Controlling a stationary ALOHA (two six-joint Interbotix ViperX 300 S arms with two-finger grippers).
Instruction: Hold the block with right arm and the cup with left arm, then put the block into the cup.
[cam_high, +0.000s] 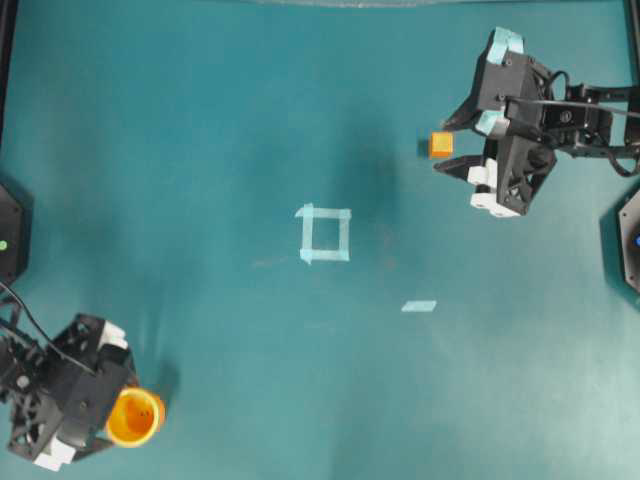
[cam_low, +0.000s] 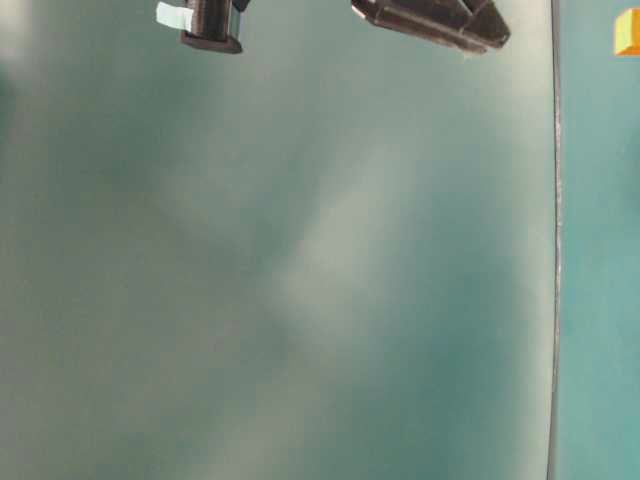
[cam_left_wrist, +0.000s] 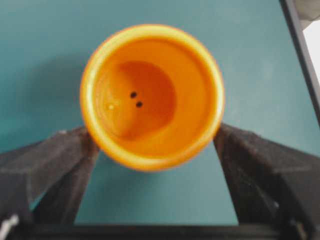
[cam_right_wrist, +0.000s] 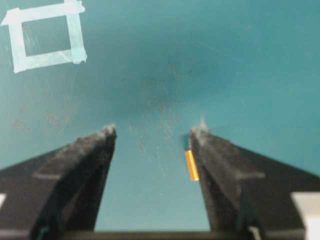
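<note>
Cup (cam_left_wrist: 152, 95) between spread left gripper (cam_left_wrist: 152, 145) jaws — block (cam_high: 441, 144) beside right gripper (cam_right_wrist: 152, 137)

Black arms, white tool parts — right arm (cam_high: 520, 130) blue-taped.

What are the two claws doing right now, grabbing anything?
Left gripper: open, jaws either side of the cup, not squeezing it.
Right gripper: open, holding nothing; the block sits beside one finger.
</note>
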